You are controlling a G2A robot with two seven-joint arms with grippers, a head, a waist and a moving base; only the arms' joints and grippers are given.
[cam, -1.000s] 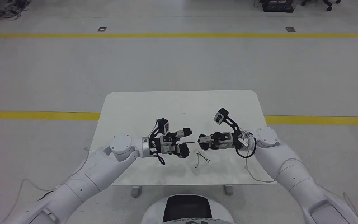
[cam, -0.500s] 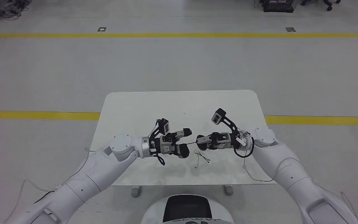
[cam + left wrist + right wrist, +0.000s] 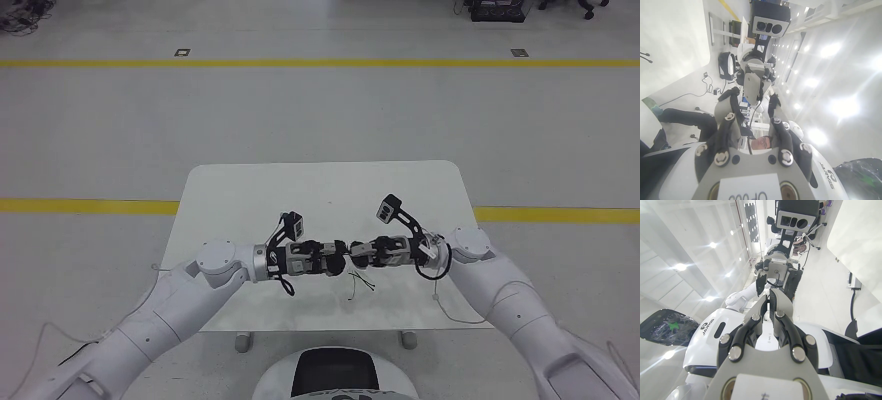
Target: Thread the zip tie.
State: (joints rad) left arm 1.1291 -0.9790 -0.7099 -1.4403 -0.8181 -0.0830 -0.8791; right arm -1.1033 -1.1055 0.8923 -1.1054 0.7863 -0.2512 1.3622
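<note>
Zip tie (image 3: 348, 259) level, lengthwise left-right

A white paper label (image 3: 747, 186) sits on the grey base of the left gripper (image 3: 753, 95). It has dark letters and numbers, upside down and cut off at the edge. A second white label (image 3: 762, 386), on the base of the right gripper (image 3: 769, 294), shows one small dark mark. A tiny white label (image 3: 779, 260) on the left gripper's front is too small to read.
</note>
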